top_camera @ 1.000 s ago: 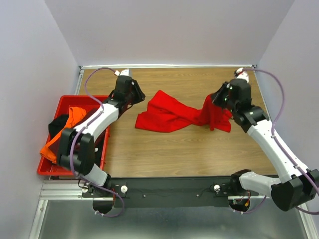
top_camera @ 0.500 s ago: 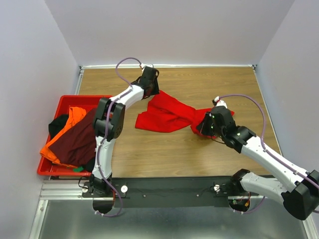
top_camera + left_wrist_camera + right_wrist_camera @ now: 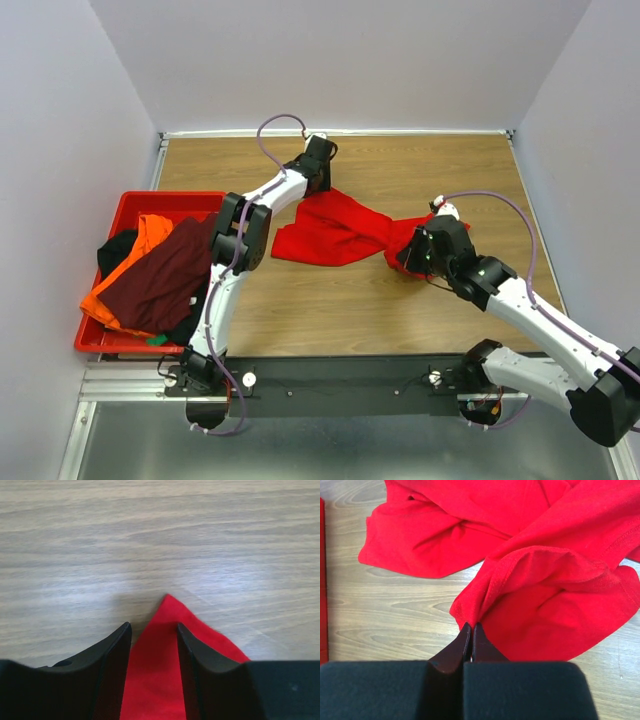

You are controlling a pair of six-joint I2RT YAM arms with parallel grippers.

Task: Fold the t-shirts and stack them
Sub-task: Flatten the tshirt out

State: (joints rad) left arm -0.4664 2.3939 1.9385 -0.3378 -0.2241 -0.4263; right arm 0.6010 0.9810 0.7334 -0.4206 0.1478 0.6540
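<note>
bright red t-shirt [image 3: 335, 232] is lying crumpled mid-table, stretching from the far centre toward the right, not folded

left gripper [image 3: 318, 178] is sitting over the shirt's far corner, its arm reaching out across the table [image 3: 420, 165] from the left base. In the wrist view the jaws are standing apart and the pointed corner of the cloth is lying flat on the wood in the gap between the two fingers [image 3: 107, 655], nothing clamped. Can't tell whether the tips are touching the wood

right gripper [image 3: 410, 255] is sitting at the shirt's right end, where the cloth is bunching into a thick fold. In the wrist view the jaws are pressed together and a folded edge of the red cloth is running straight into them, so it's pinching that edge. The rest of the shirt is spreading away beyond it

crate [image 3: 140, 196] is sitting at the table's left edge, holding the other three: maroon t-shirt [image 3: 165, 280] is lying on top, orange t-shirt [image 3: 148, 235] is showing under it, black t-shirt [image 3: 115, 252] is poking out at the left
</note>
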